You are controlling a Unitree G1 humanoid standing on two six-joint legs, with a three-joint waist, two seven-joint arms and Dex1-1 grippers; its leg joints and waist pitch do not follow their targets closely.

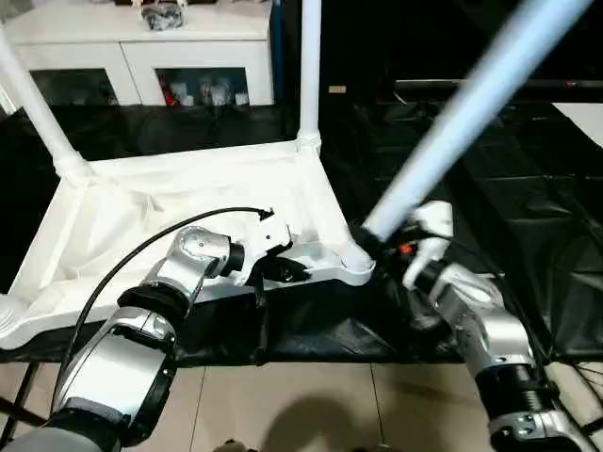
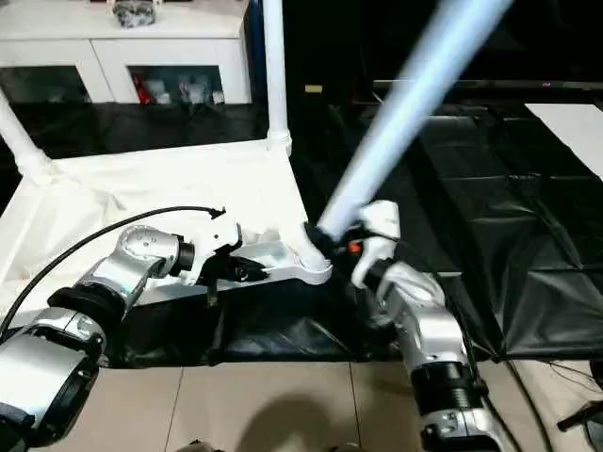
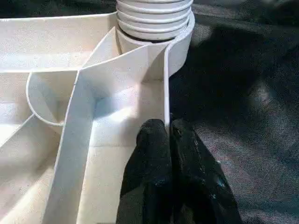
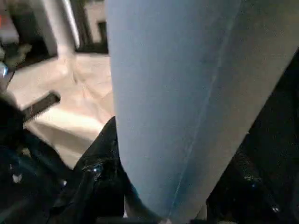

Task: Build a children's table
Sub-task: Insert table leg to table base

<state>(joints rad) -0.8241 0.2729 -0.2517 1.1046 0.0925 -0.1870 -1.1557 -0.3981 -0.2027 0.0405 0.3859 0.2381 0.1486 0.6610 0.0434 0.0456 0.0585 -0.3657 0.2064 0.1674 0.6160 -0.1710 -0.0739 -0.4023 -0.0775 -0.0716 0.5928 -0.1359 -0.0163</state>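
Note:
The white tabletop (image 1: 188, 202) lies upside down on a black sheet, rim up. Two white legs stand upright in its far corner sockets (image 1: 309, 66) (image 1: 33, 104). A third leg (image 1: 452, 122) leans steeply up and to the right, its lower end at the near right corner socket (image 1: 356, 264). My right gripper (image 1: 382, 247) is shut on this leg just above the socket, with black fingers (image 4: 98, 177) on either side of the tube. My left gripper (image 1: 273, 268) is shut on the tabletop's near rim; in the left wrist view its fingers (image 3: 154, 154) pinch the thin rim wall (image 3: 166, 93) close to the ribbed leg end (image 3: 154, 18).
A white cabinet (image 1: 141, 47) stands behind the table. The black sheet (image 1: 490, 188) spreads out to the right, where the corner of a flat white board (image 1: 584, 118) lies. Tiled floor (image 1: 311, 405) shows below the near edge. A black cable (image 1: 122, 268) loops over my left forearm.

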